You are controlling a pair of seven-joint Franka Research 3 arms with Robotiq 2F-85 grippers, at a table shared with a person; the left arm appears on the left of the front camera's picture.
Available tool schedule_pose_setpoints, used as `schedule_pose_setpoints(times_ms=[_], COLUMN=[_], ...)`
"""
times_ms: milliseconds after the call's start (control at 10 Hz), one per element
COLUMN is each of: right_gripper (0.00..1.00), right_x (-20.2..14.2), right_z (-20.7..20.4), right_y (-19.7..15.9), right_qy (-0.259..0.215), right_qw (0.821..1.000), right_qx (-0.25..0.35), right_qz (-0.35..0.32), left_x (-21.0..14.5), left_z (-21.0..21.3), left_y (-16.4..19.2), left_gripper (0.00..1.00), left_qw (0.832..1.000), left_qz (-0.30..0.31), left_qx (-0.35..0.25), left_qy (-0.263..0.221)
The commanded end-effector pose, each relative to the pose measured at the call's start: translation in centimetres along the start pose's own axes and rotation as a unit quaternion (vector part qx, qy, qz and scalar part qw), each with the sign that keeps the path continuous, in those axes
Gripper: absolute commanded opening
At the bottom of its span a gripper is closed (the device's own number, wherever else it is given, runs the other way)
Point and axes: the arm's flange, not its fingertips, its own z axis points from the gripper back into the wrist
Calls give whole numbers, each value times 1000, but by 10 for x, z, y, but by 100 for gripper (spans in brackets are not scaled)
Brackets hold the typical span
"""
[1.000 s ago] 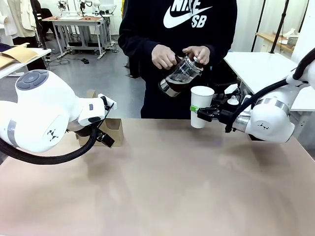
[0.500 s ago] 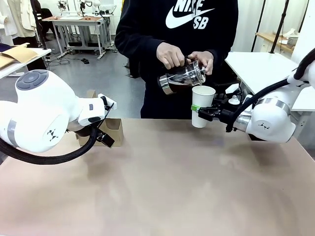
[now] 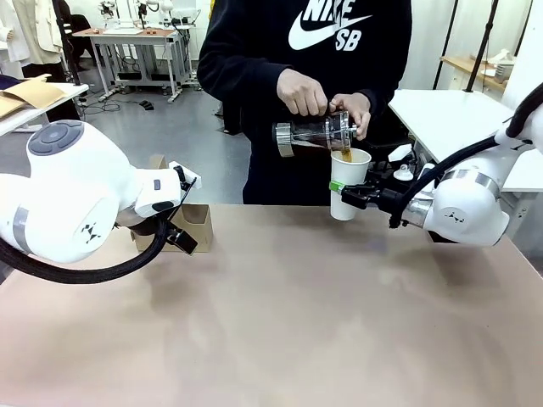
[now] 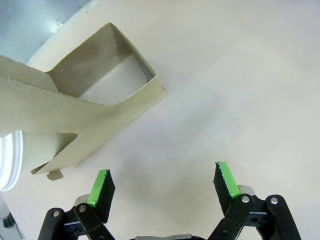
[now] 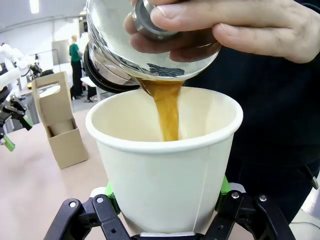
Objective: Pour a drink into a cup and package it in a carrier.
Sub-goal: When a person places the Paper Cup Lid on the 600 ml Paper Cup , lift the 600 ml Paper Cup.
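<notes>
R gripper is clamped on the upright cup far right w/ drink pouring in from the person's jug, but the carrier sits well apart on the left, just beside the wide-open, empty L gripper, so that arm's closer imo.

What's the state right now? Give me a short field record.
cup: white paper cup, upright, lidless, clamped in right gripper
drink: brown stream falling into cup from tilted glass jug in person's hands
left gripper: open, empty, near carrier, not touching it
carrier: brown cardboard, standing on table
</notes>
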Motion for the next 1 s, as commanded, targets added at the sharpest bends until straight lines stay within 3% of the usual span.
schedule_pose_setpoints(times_ms=[0, 900], right_gripper=[80, 80], right_x=[4, 4], right_z=[-3, -3], right_y=[3, 3], right_qy=[0, 0], right_qw=[1000, 1000], right_qx=[-11, -11], right_qz=[-1, -1], left_x=[0, 0], left_z=[0, 0], left_y=[0, 0], left_gripper=[100, 100], left_qw=[1000, 1000], left_qz=[1, 1], left_qx=[-1, -1], left_qy=[-1, -1])
